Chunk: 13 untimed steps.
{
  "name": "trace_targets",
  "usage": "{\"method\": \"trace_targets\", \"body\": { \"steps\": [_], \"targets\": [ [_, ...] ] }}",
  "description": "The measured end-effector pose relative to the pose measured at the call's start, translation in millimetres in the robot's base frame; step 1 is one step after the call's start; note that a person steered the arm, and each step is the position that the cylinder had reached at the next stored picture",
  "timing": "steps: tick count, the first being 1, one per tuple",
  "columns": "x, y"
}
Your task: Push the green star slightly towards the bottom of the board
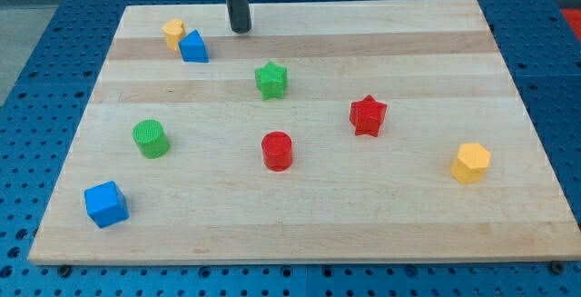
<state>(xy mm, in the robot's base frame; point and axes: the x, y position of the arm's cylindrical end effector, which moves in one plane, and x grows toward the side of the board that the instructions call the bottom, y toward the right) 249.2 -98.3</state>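
The green star [270, 80] lies on the wooden board [300, 215], above and left of the board's middle. My tip [241, 30] stands near the view's top edge of the board, above the star and a little to its left, apart from it. The tip touches no block. The blue triangular block [193, 47] is to the tip's left.
A yellow block [173, 34] touches the blue triangular block at the top left. A green cylinder [151, 139] is at the left, a blue cube [106, 203] at the bottom left. A red cylinder [277, 150], a red star [368, 115] and a yellow hexagonal block [471, 163] lie to the right.
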Motion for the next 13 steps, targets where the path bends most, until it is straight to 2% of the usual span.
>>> {"method": "trace_targets", "body": {
  "steps": [3,4,5,7,13],
  "targets": [
    [2.0,-5.7],
    [51.5,-14.2],
    [82.8,-0.1],
    [81.6,30.5],
    [96.8,62.3]
  ]
}}
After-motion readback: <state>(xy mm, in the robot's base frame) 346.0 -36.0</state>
